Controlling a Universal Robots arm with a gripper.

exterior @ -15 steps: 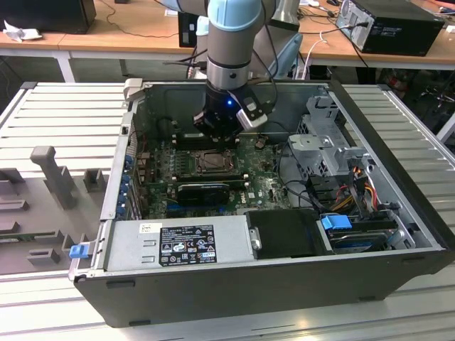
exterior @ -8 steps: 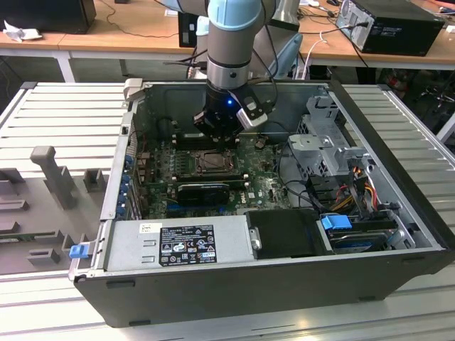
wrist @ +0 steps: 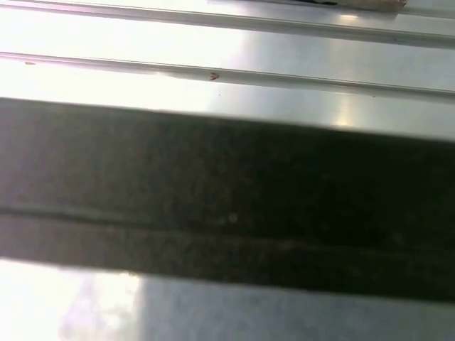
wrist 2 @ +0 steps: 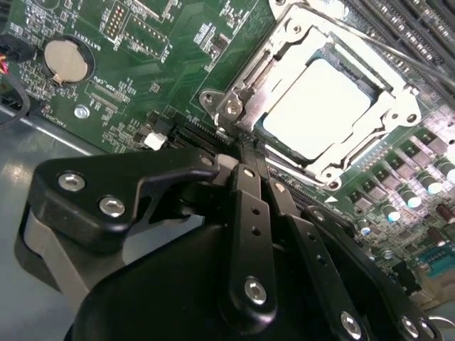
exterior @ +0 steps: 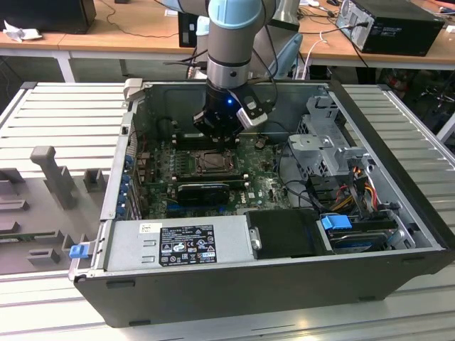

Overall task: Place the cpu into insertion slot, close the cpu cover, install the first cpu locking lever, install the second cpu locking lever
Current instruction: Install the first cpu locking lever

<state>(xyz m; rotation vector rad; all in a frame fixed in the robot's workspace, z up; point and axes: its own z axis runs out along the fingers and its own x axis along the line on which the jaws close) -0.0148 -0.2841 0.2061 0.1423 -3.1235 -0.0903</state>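
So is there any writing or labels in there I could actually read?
Black label on the power supply: white print, too small to read.
White sticker beside it: too small.
Motherboard in the second wrist view: tiny white lettering, too blurred to quote.
No text reads clearly.

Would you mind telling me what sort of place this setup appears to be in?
Most likely a robotics lab or electronics workshop. An open computer case lies on a slatted metal bench, the arm's gripper hangs over its motherboard, and wooden desks with cables stand behind.
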